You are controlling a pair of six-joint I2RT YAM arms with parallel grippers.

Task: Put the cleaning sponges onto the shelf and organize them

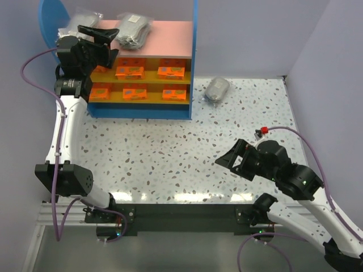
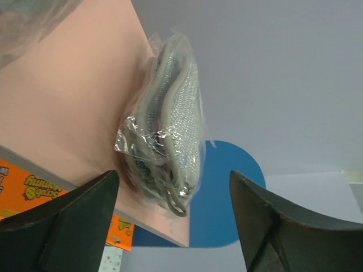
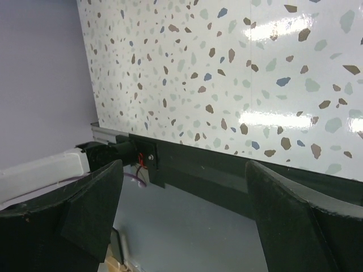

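Top external view shows the shelf [image 1: 194,56] standing at the far left of the speckled table [image 1: 170,153]. Six orange packs [image 1: 129,71] lie on its two yellow levels, three in each row, though the upper left one is partly hidden by the arm. One grey bundle [image 1: 133,31] in a clear bag lies on the pink top board [image 1: 170,37]. A second bundle [image 1: 82,18] sits at the board's left end, near the blue side panel [image 1: 51,17]. A third bundle [image 1: 217,89] rests on the table just to the right of the shelf, apart from it.

The left gripper [image 1: 110,42] hangs over the left part of the pink board, between the two bagged bundles. In the left wrist view its fingers [image 2: 74,215] are spread wide with nothing between them. The grey bundle [image 2: 170,130] lies ahead of them on the pink board [image 2: 68,102], close but not touched.

The right gripper [image 1: 226,158] hovers high above the near right part of the table, well away from the shelf. In the right wrist view its fingers [image 3: 91,209] are also wide apart and hold nothing, with only the table [image 3: 227,68] and its near edge in front.
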